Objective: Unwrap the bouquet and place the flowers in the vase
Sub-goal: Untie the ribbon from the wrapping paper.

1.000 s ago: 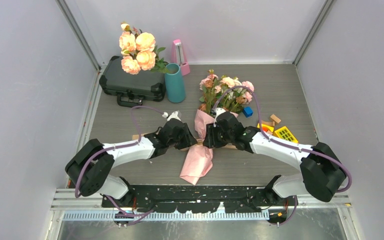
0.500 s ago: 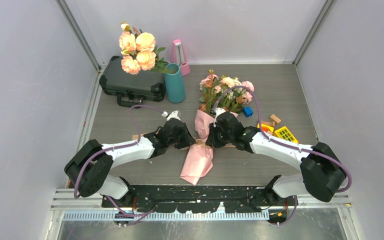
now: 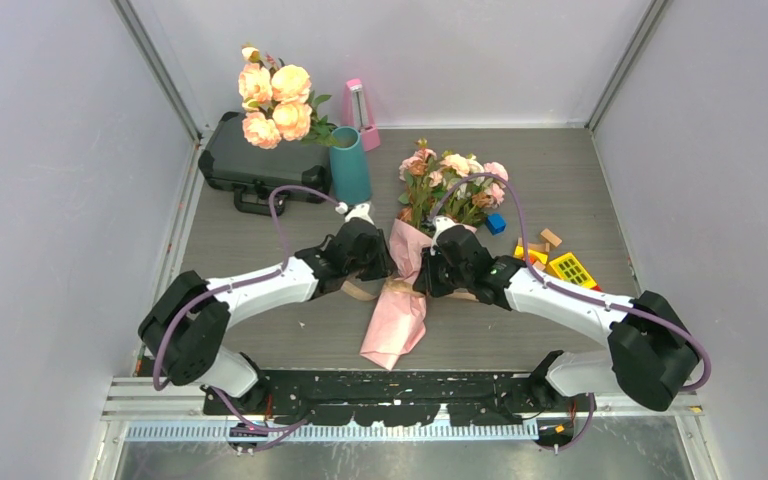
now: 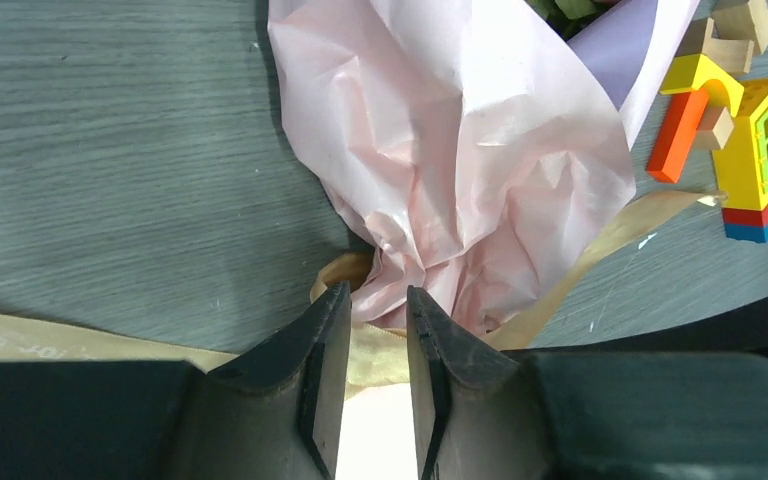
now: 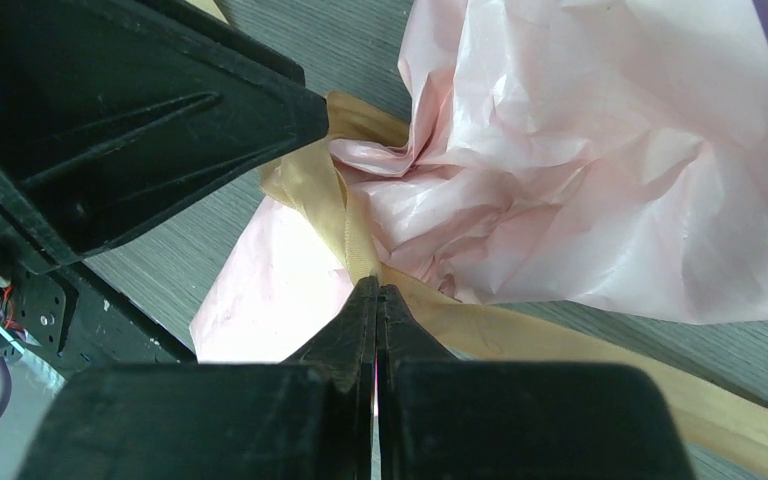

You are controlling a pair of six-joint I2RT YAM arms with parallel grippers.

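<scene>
Top external: fixed high, behind arm bases at near edge; looks down and toward far wall; wide view, whole desk and both arms in frame.

Left wrist: on left arm, low over desk, faces right along left tool; close-up, pink paper fills about a quarter of frame, toy blocks at right edge.

Right wrist: very close, faces left along right tool; left tool's black body at upper left.

All three views share tied waist of bouquet: tan ribbon, pink paper.

One wrapped bouquet, one bunch of peach roses, one teal vase, one black case, one pink metronome.
</scene>
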